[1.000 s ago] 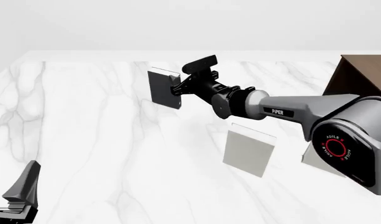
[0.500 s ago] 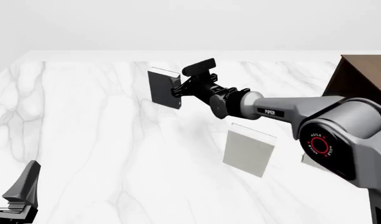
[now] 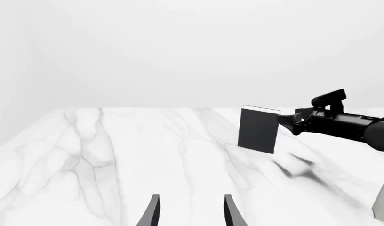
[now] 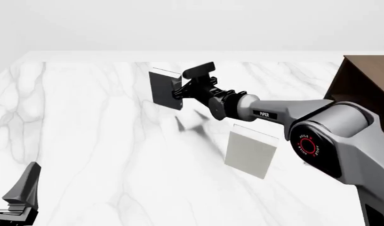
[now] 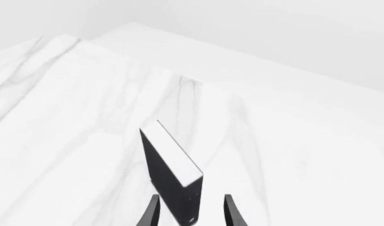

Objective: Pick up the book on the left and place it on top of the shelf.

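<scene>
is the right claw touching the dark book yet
Cannot tell. In the right wrist view the book sits between the right claw fingers, with slim gaps visible; the front view hides the contact.

Right arm [image 4: 286, 113] grey, black hand [image 4: 178, 89], white "PiPER" lettering, seemingly red-ringed joint

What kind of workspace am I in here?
Most likely a simulated tabletop test scene: a bare marble table against blank white walls, holding only books such as the dark book and a brown shelf.

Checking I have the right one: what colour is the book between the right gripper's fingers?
Dark charcoal-black book with white page edges, clearest in the right wrist view.
</scene>
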`<control>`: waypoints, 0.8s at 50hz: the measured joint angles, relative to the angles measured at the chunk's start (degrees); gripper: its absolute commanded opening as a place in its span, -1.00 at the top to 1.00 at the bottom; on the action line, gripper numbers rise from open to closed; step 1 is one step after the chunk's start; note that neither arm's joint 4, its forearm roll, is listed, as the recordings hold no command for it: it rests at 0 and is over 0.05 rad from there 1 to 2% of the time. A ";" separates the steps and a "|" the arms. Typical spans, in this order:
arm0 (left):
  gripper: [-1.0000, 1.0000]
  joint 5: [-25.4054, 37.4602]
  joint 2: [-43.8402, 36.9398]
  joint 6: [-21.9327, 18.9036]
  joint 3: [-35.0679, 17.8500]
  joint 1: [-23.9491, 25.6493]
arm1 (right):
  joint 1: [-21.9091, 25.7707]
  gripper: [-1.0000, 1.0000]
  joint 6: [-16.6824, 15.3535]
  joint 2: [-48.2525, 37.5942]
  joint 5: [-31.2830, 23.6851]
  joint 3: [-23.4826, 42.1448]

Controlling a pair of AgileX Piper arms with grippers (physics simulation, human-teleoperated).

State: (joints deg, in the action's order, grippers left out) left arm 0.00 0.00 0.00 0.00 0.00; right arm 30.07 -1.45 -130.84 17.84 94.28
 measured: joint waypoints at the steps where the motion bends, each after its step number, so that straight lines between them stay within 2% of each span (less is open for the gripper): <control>1: -1.00 0.00 0.00 0.00 0.00 0.00 | 0.01 -1.00 0.04 -0.18 -0.03 0.18; 40: -1.00 0.00 0.00 0.00 0.00 0.00 | 0.30 -1.00 0.93 -5.86 -1.91 6.05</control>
State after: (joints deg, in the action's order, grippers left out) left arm 0.00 0.00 0.00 0.00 0.00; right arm 30.37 -0.52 -136.70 15.93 100.34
